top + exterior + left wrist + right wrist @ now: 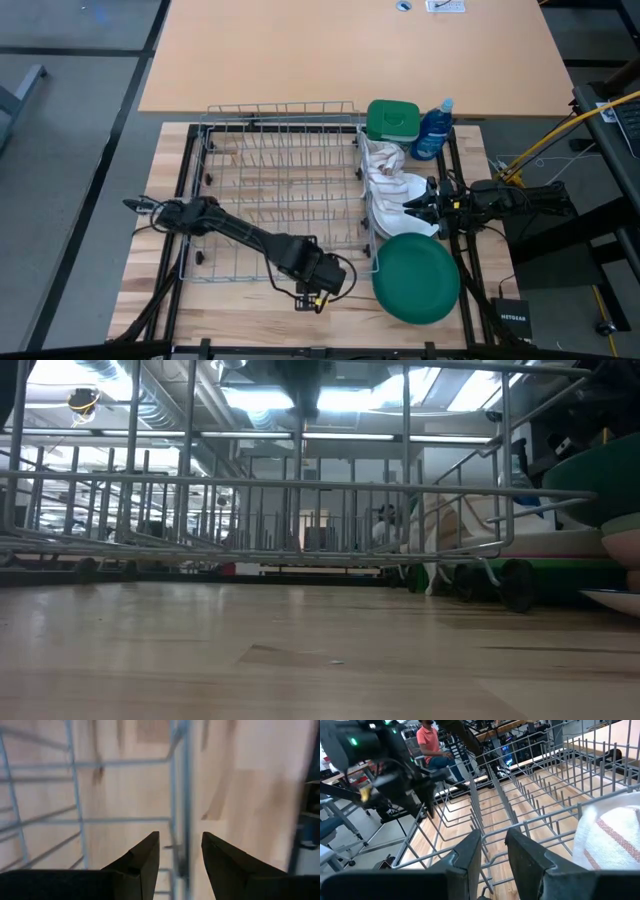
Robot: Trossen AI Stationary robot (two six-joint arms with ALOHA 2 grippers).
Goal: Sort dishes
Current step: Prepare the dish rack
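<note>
Here, left hand (322,297) fingers apart, empty, right hand (408,207) fingers apart, over cloth (390,185).

A shiny metal wire rack (280,190) stands on the smooth pale wooden table (150,200) beside a soft cloth (392,185).

One dark green plate (416,277), one rack (280,180)
</note>
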